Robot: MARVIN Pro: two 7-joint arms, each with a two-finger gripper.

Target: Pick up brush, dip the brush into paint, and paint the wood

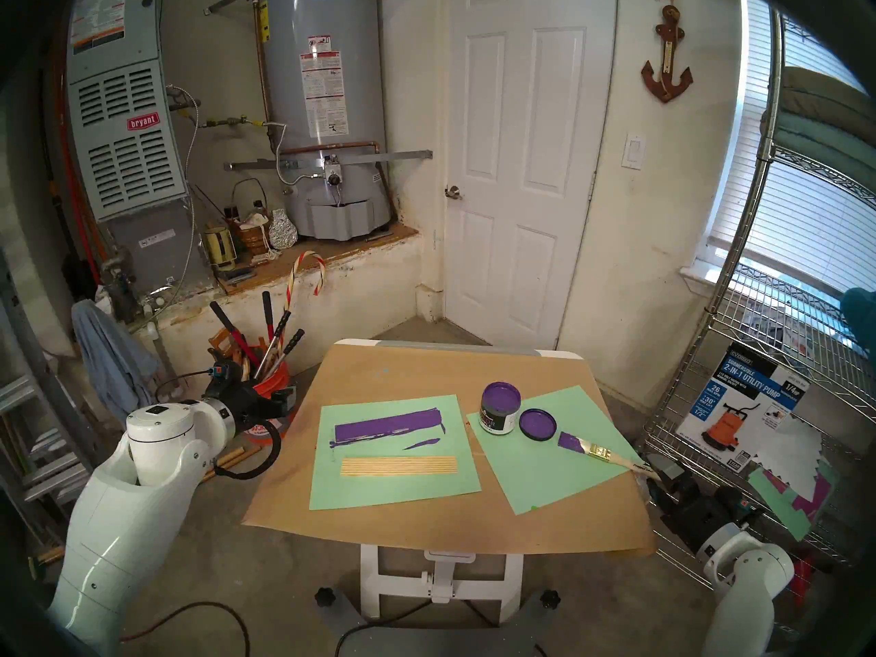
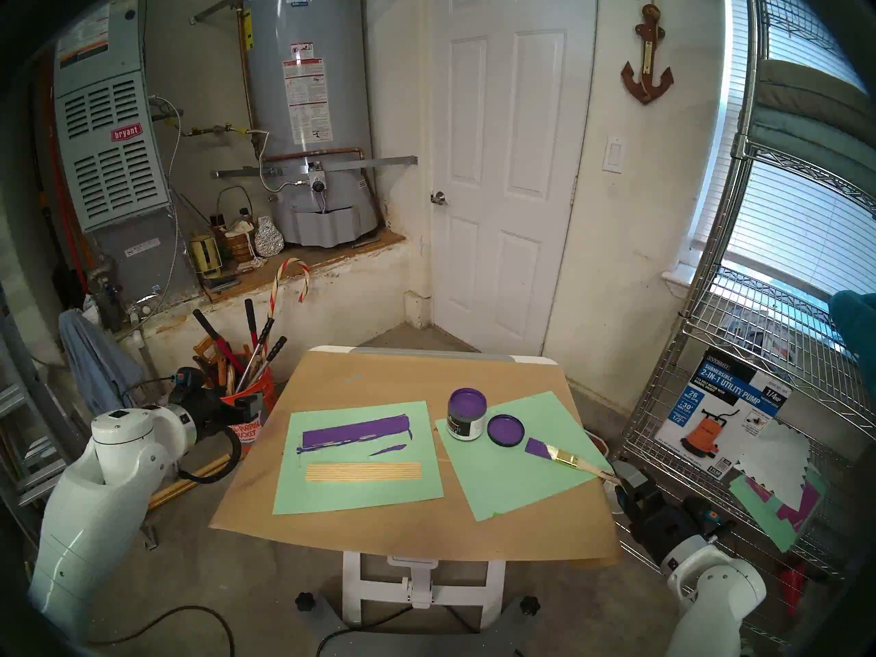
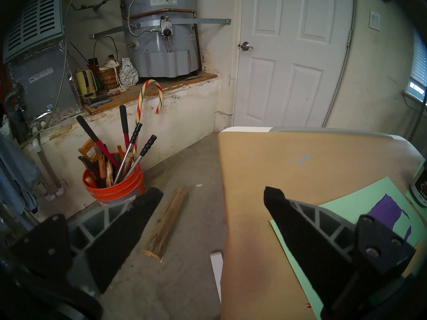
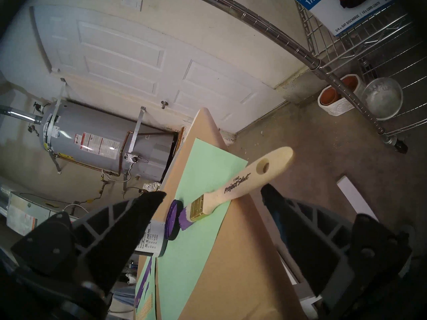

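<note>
Pale wood handle of the brush [image 4: 245, 181] juts off the table edge, straight ahead of the right gripper [image 4: 212, 192], whose jaws stand wide and empty. Its purple bristles point away, toward the paint [image 1: 498, 408]. Left gripper [image 3: 213, 193], also spread empty, is far off.

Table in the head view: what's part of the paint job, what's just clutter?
Job:
- brush, handle overhanging the table edge
- paint, open jar
- wood, bare

Lying about:
- lid, beside the jar
- purple smear on the green paper
- orange bucket of tools on the floor
</note>
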